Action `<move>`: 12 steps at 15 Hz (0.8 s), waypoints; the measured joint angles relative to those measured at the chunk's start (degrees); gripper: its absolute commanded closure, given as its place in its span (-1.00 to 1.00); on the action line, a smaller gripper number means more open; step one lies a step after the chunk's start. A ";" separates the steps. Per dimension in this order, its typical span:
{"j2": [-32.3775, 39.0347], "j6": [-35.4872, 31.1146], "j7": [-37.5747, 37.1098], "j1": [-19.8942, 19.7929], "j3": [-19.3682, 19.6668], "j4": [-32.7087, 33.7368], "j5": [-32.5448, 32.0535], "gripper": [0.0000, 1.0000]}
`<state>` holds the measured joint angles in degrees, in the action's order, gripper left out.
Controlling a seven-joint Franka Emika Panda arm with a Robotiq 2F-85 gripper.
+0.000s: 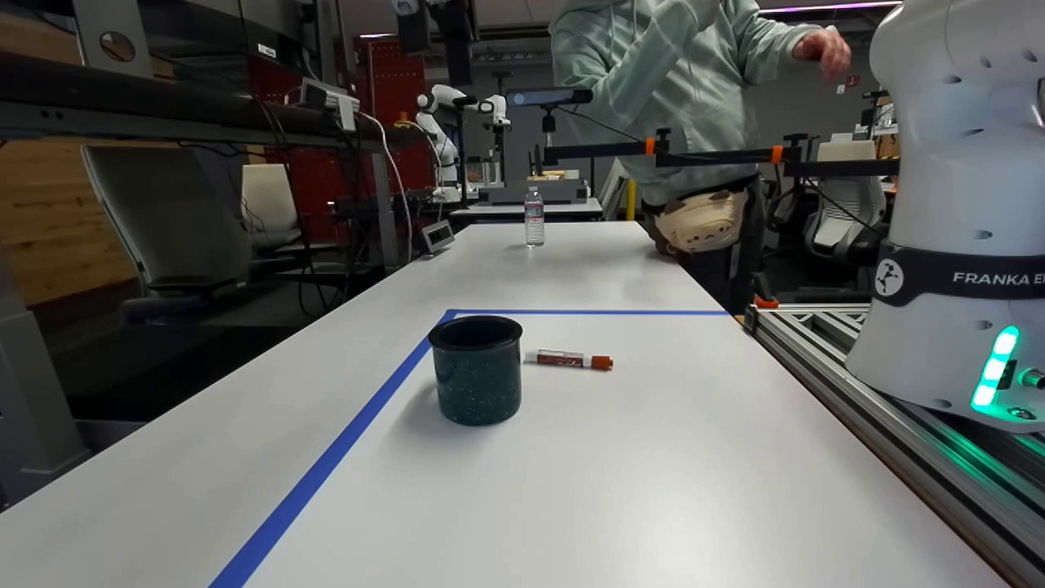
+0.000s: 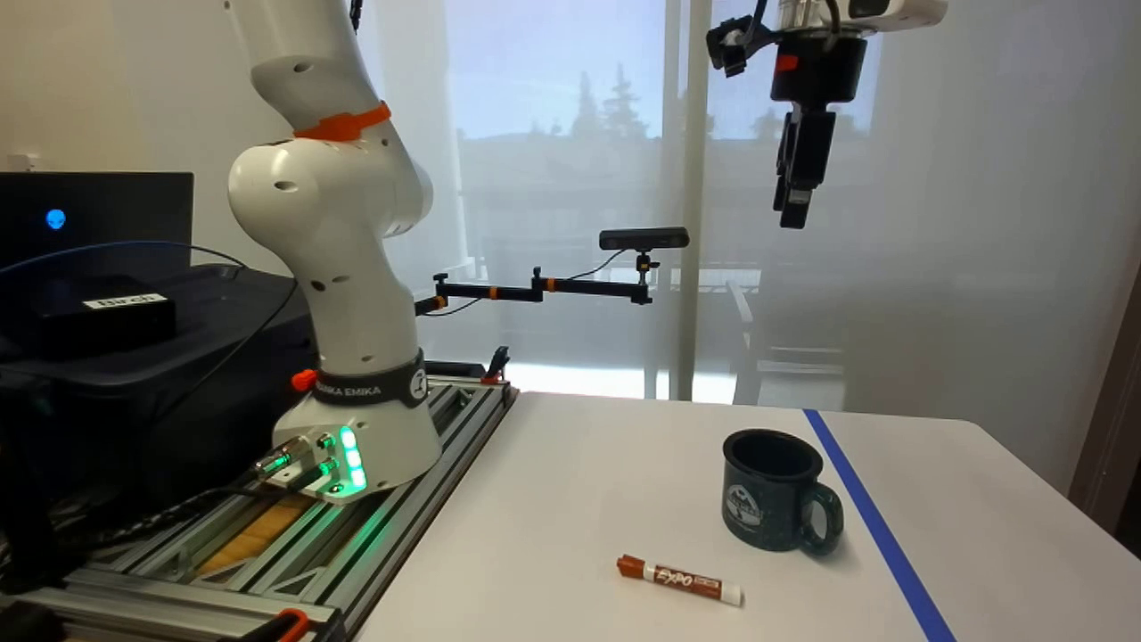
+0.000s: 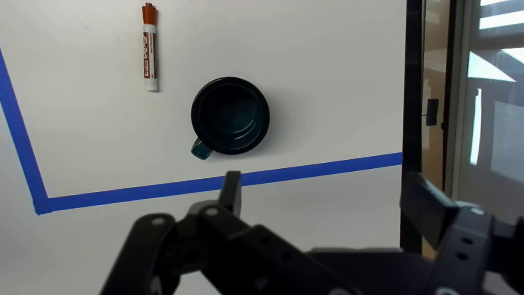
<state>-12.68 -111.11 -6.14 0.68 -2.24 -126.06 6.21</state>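
White table (image 2: 553, 499) bears upright mug (image 2: 767, 490) (handle (image 2: 835, 517) toward blue tape (image 2: 875, 526))

Black fingers (image 3: 232, 190) up top, and below them, look at that coffee mug (image 1: 479, 384): deep green, pale-speckled, black-rimmed, whitish logo (image 2: 743, 506)! Also beneath the fingers, the white-barrelled Expo marker (image 2: 679, 580), rust-orange cap (image 3: 149, 14), brown label (image 3: 146, 57)! Blue tape (image 3: 163, 189) stripes the white counter (image 1: 604, 474)!
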 measured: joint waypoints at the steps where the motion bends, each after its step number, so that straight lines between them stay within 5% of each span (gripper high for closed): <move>1: 0.00 0.00 0.00 0.00 0.00 0.00 0.00 -1.00; 12: 1.15 3.94 0.46 0.00 0.72 0.09 2.07 -1.00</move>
<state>-11.53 -107.17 -5.68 0.68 -1.51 -125.96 8.28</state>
